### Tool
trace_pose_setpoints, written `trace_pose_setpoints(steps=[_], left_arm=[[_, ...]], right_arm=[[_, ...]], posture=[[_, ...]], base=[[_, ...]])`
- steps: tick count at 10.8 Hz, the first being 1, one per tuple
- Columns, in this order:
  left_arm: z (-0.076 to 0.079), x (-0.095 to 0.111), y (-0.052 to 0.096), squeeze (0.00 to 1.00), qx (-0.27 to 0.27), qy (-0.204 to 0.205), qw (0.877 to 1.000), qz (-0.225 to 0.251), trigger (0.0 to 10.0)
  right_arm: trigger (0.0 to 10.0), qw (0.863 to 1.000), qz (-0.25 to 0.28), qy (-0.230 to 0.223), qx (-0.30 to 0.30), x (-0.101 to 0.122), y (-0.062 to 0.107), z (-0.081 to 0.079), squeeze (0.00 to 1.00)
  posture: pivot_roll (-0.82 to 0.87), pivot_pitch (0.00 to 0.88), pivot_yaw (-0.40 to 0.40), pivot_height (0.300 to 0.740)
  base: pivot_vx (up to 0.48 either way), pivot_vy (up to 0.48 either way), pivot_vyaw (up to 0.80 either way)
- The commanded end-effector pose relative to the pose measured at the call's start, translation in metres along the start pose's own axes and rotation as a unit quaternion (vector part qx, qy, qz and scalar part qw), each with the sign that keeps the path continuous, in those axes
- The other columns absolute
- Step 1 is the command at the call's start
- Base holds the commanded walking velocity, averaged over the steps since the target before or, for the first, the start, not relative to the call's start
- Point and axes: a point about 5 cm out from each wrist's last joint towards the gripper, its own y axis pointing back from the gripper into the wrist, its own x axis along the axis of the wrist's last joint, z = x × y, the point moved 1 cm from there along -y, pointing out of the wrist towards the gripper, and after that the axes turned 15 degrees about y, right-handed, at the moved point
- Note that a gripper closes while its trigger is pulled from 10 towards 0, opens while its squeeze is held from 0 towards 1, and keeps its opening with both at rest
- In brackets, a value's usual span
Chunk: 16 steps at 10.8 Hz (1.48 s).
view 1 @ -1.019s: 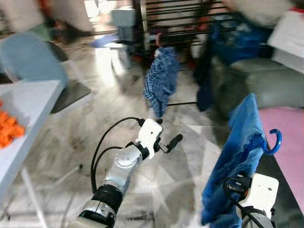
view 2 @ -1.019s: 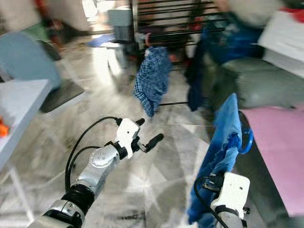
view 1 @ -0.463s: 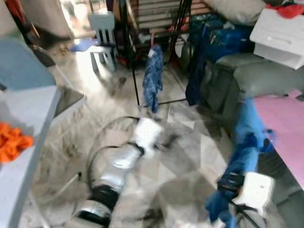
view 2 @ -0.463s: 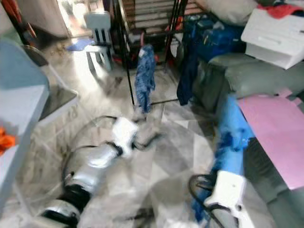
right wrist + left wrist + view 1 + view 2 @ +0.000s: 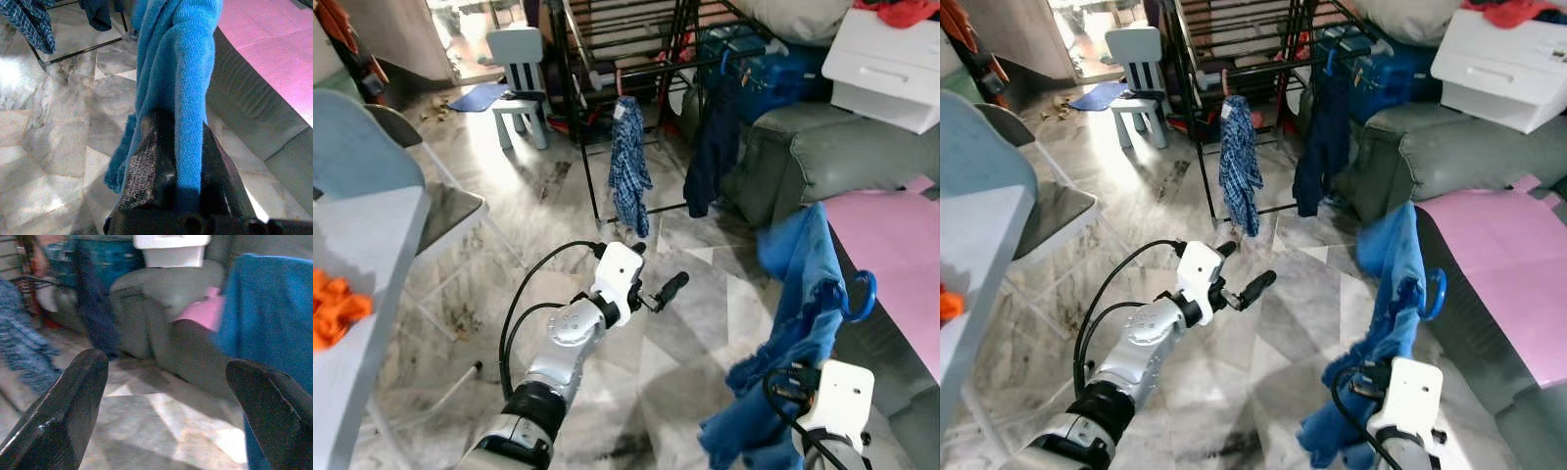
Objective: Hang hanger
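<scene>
You are looking down at a marble floor (image 5: 705, 323) with a black drying rack (image 5: 607, 69) standing across it, a checked shirt (image 5: 628, 166) and a dark navy garment (image 5: 713, 147) hanging from its rails. Beyond the rack sits a small pale blue chair (image 5: 519, 59), and to your right a grey sofa (image 5: 842, 147) carries a white box (image 5: 886, 54), with a pink sheet (image 5: 901, 235) spread lower down beside it. A grey table (image 5: 367, 284) on your left holds a scrap of orange cloth (image 5: 333, 308). Your left gripper (image 5: 661, 291) is held out over the floor, its two black fingers (image 5: 58, 416) spread wide with nothing between them. Your right gripper (image 5: 173, 161) is low at your right side, just beside the sofa edge, its fingers pressed together on the blue garment (image 5: 793, 323). That cloth is draped over the blue hanger (image 5: 858, 296), whose hook curls out toward the pink sheet, well apart from the rack. Whether the fingers pinch the hanger itself under the cloth is hard to say from the wrist view.
</scene>
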Motion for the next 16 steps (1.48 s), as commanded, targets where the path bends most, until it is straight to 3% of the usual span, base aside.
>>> trace_pose_setpoints(steps=[1,4,6,7,9,10,11,12,13,15,16], left_arm=[[-0.019,0.003,0.002,0.00,0.061,-0.017,0.998,-0.008,10.0],[-0.050,0.008,0.009,0.00,0.103,-0.030,0.993,-0.041,10.0],[-0.069,0.029,0.008,0.00,0.120,-0.051,0.990,-0.047,10.0],[-0.080,0.023,0.021,0.00,0.149,-0.052,0.986,-0.050,10.0],[-0.099,0.001,0.069,0.00,0.224,-0.069,0.971,-0.044,10.0],[-0.100,-0.001,0.075,0.00,0.227,-0.069,0.970,-0.044,10.0],[-0.099,-0.002,0.086,0.00,0.210,-0.095,0.972,-0.053,10.0],[-0.092,-0.002,0.085,0.00,0.163,-0.124,0.977,-0.066,10.0],[-0.085,-0.001,0.081,0.00,0.146,-0.126,0.979,-0.073,10.0],[-0.090,0.002,0.083,0.00,0.219,-0.073,0.972,-0.041,10.0],[-0.098,-0.003,0.095,0.00,0.261,-0.049,0.963,-0.043,10.0]], right_arm=[[10.0,1.000,0.019,-0.003,0.006,0.010,0.001,-0.002,0.00],[10.0,1.000,0.026,-0.012,0.010,0.010,0.001,0.006,0.00],[10.0,0.998,0.047,0.002,0.045,0.021,-0.013,0.002,0.00],[10.0,0.997,0.055,0.008,0.054,0.027,-0.020,0.001,0.00],[10.0,0.995,0.055,0.015,0.077,0.029,-0.034,-0.006,0.00],[10.0,0.995,0.054,0.016,0.083,0.029,-0.036,-0.008,0.00],[10.0,0.994,0.050,0.029,0.095,0.029,-0.042,-0.007,0.00],[10.0,0.993,0.050,0.042,0.096,0.029,-0.046,-0.005,0.00],[10.0,0.994,0.051,0.052,0.080,0.028,-0.048,-0.001,0.00],[10.0,0.997,0.050,0.038,0.048,0.022,-0.049,0.007,0.00],[10.0,0.998,0.056,0.022,0.023,0.023,-0.051,0.009,0.00]], posture=[[-0.16,0.000,0.079,0.740],[-0.14,0.000,0.050,0.740],[-0.05,0.000,-0.006,0.740],[-0.03,0.000,-0.018,0.740],[0.09,0.000,-0.087,0.740],[0.11,0.000,-0.099,0.740],[0.17,0.000,-0.151,0.740],[0.19,0.000,-0.158,0.740],[0.17,0.000,-0.120,0.740],[0.17,0.000,-0.053,0.740],[0.16,0.000,-0.035,0.740]], base=[[0.000,0.000,0.00],[0.000,0.000,0.00],[0.000,0.000,0.00],[0.000,0.000,0.00],[0.000,0.000,0.00],[0.000,0.000,0.00],[0.000,0.000,0.00],[0.000,0.000,0.00],[0.000,0.000,0.00],[0.000,0.000,0.00],[0.000,0.000,0.00]])
